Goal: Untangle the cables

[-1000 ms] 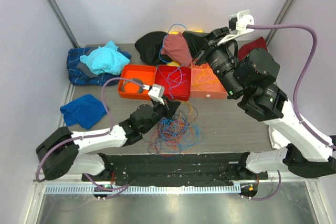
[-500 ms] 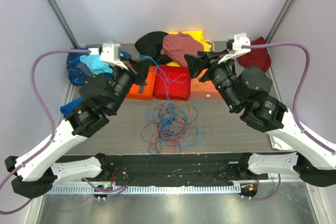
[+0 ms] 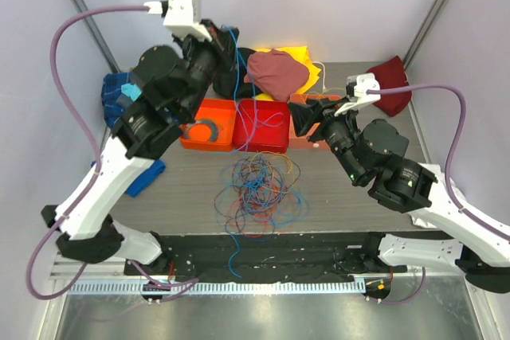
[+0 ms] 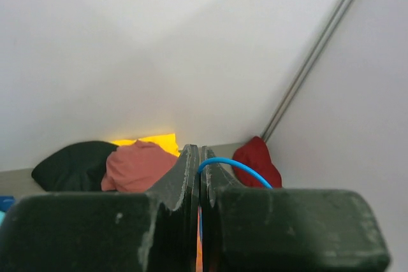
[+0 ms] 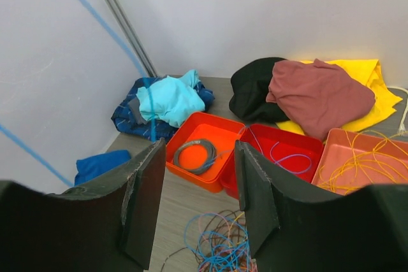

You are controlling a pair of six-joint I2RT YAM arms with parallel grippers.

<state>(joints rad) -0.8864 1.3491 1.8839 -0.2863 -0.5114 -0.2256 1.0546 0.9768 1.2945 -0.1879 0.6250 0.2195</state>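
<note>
The cables (image 3: 259, 193) lie in a loose tangle of blue, orange, red and purple loops at the middle of the table, also seen low in the right wrist view (image 5: 220, 246). My left gripper (image 3: 227, 41) is raised high at the back left, its jaws (image 4: 199, 154) shut on a thin blue cable (image 4: 237, 166). That cable runs down from the gripper toward the tangle. My right gripper (image 3: 303, 117) hovers over the bins, open (image 5: 201, 157), with nothing between its fingers.
Three bins stand behind the tangle: an orange one (image 3: 209, 123) with a grey coil, a red one (image 3: 261, 125) with purple cables, and a salmon one (image 5: 366, 157) with yellow cables. Heaped clothes lie at the back: rose (image 3: 275, 73), yellow (image 3: 309, 65), dark red (image 3: 390, 77), blue (image 3: 115, 93).
My left arm rose from the tangle to high at the back, pulling a blue cable up with it. My right gripper opened and came down and forward toward the bins.
</note>
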